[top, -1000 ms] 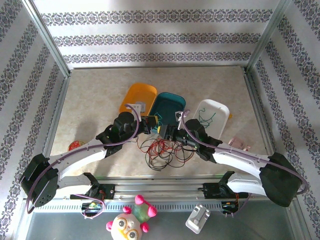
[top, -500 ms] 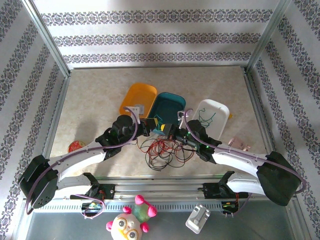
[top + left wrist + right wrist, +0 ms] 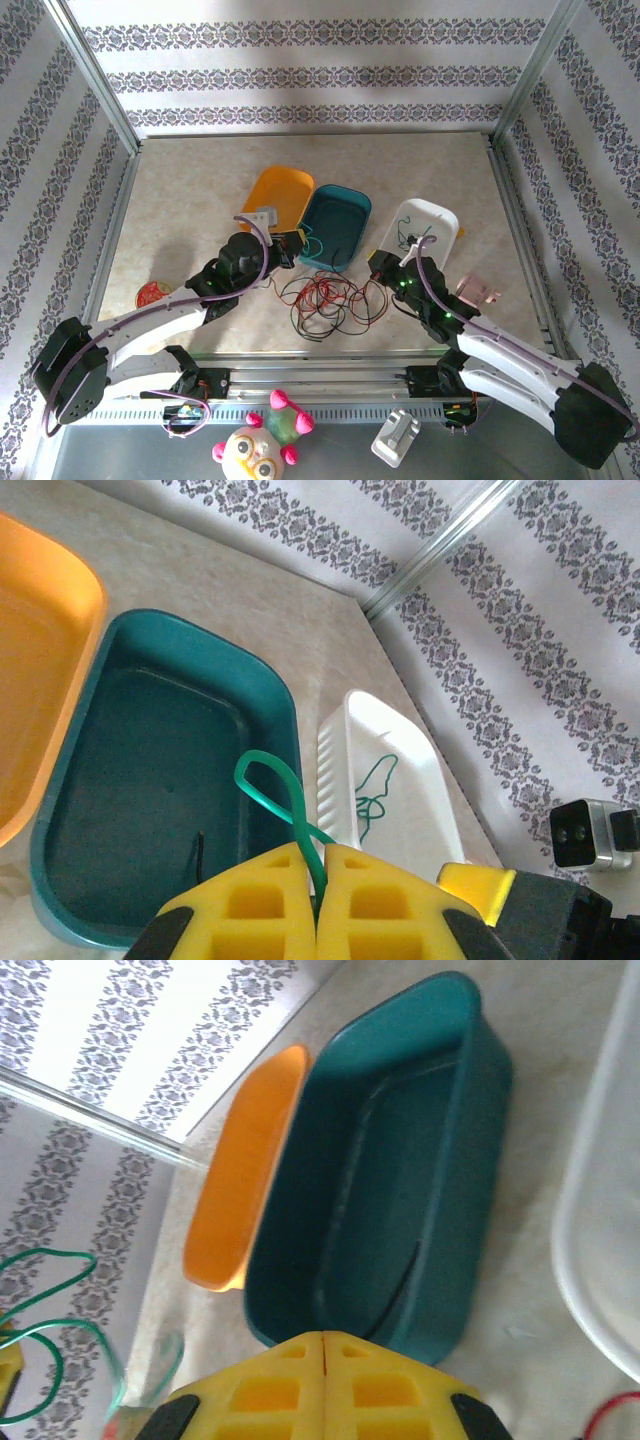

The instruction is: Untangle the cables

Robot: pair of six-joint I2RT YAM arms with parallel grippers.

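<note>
A tangle of thin red and black cables (image 3: 325, 300) lies on the table in front of the trays. My left gripper (image 3: 300, 244) hangs at the near-left rim of the teal tray (image 3: 336, 222). In the left wrist view its yellow fingers (image 3: 260, 900) are shut on a green cable (image 3: 283, 790) that loops up over the tray. A short black cable (image 3: 400, 1282) lies inside the teal tray. Another green cable (image 3: 405, 238) sits curled in the white tray (image 3: 437, 215). My right gripper (image 3: 376, 260) is between the teal and white trays, shut (image 3: 323, 1338), with nothing visible between the pads.
An orange tray (image 3: 278, 190) stands left of the teal one. A red coil (image 3: 152, 293) lies near the left rail and a pink object (image 3: 478, 292) near the right rail. A plush toy (image 3: 265, 445) and a white part (image 3: 397, 437) sit below the front rail.
My right arm has swung right and back from the tangle, and its gripper has shut. The left gripper has shifted slightly left, still holding the green cable.
</note>
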